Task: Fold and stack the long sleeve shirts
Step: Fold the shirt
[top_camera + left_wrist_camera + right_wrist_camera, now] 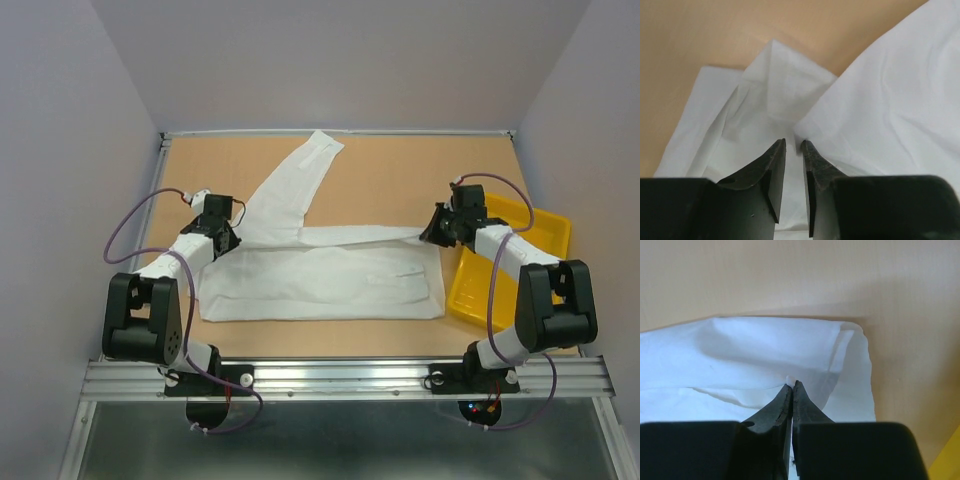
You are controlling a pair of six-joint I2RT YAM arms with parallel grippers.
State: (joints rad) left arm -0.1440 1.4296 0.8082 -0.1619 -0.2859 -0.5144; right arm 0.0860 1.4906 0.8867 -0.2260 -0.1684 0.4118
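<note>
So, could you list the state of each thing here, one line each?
Shirt: flat on the table, partly folded, one sleeve stretched up-right.
Tray: at the right, partly hidden by the arm.
Left pincer: slightly open, over cloth.
Right pincer: shut on the shirt.

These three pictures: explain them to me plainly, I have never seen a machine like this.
Two robot arms are bolted at the table's near edge. The wide picture looks down from above and behind them; each close-up comes from a camera on one wrist, its black fingers showing at the bottom. A white long sleeve shirt lies partly folded on the table, one sleeve stretched away. A yellow tray sits at the right. The right pincer is pinched shut on the shirt's fabric. The left pincer is slightly open, cloth between its tips.
</note>
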